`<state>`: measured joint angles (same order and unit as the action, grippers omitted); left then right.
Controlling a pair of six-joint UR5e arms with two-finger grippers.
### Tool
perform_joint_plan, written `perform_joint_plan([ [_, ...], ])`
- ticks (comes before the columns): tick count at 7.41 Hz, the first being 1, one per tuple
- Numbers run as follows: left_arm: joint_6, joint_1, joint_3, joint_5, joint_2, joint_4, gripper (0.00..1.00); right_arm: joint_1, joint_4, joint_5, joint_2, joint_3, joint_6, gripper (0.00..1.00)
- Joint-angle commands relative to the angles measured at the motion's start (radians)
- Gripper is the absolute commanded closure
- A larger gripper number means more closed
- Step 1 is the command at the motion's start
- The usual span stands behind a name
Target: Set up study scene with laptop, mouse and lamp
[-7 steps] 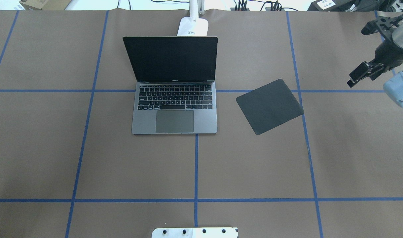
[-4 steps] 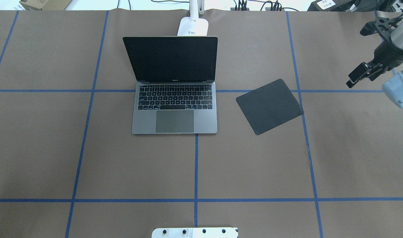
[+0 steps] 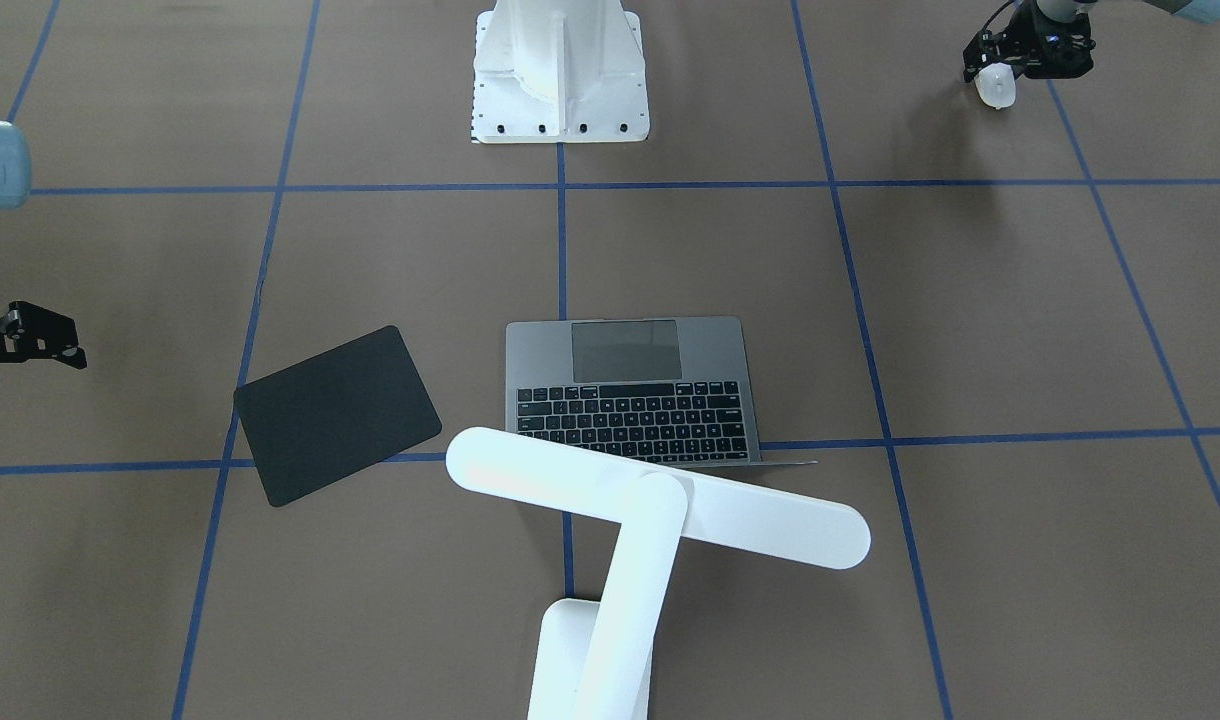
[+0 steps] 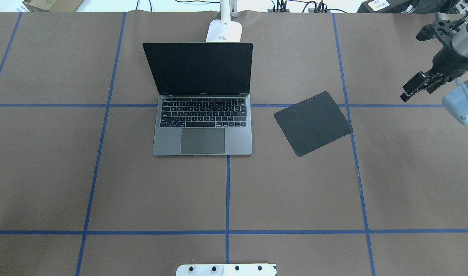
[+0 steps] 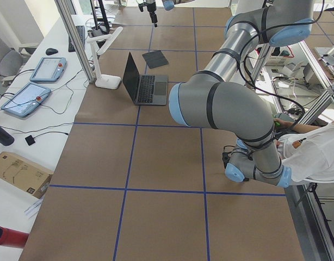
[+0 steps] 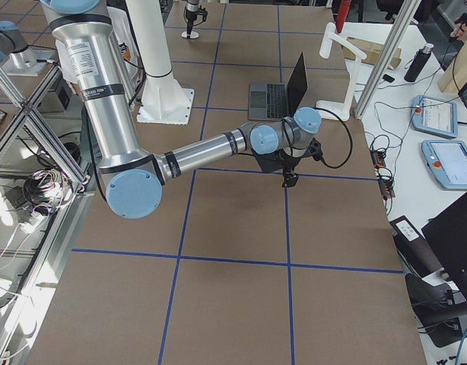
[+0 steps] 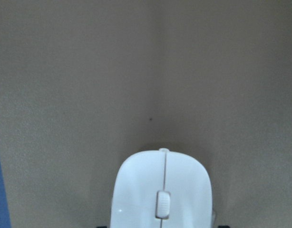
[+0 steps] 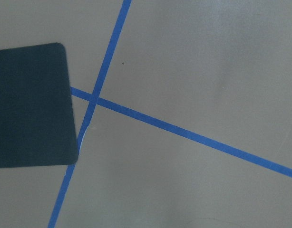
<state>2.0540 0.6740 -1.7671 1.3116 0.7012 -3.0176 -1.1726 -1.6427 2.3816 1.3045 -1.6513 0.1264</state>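
The mouse (image 7: 161,190) sits near the desk's (image 4: 295,191) robot-side edge, toward its left end, well apart from everything else. It is glossy white and oval, with a centre seam and a small grey wheel, and its nose points away from the wrist camera. The left gripper (image 3: 1002,76) is still closing around its sides. Despite a dark halo under the mouse, it is still resting on the surface.

The step in hand looks like fetching the mouse. The laptop (image 4: 203,132) stands open mid-desk toward the far edge, and the lamp (image 3: 660,510) is at that edge behind the lid, its bar head over the keyboard's back rows.

The pad (image 4: 312,123) lies skewed just right of the laptop. Next comes a long carry across the desk, passing in front of the laptop, then a flat set-down on the pad.

The right gripper (image 4: 418,87) hangs released and empty near the right end.
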Motion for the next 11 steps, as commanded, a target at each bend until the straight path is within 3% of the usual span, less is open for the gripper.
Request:
perform_joint_plan([
  [1,0.0,0.004,-0.002,0.0,-0.003,-0.003,0.33,0.001,0.0,0.001,-0.001,-0.002,0.006,0.01],
  [5,-0.001,0.002,-0.027,-0.002,-0.026,-0.059,0.38,0.002,0.0,0.001,-0.001,-0.002,0.012,0.01],
  [7,-0.003,-0.004,-0.139,0.0,-0.087,-0.058,0.38,0.002,0.0,0.002,-0.001,0.001,0.01,0.01],
  [9,-0.009,-0.017,-0.184,0.006,-0.094,-0.053,0.38,0.019,0.0,-0.001,-0.001,0.013,0.01,0.01],
  [11,-0.142,-0.085,-0.234,0.011,-0.085,-0.052,0.38,0.027,0.001,-0.001,-0.004,0.025,0.01,0.01],
])
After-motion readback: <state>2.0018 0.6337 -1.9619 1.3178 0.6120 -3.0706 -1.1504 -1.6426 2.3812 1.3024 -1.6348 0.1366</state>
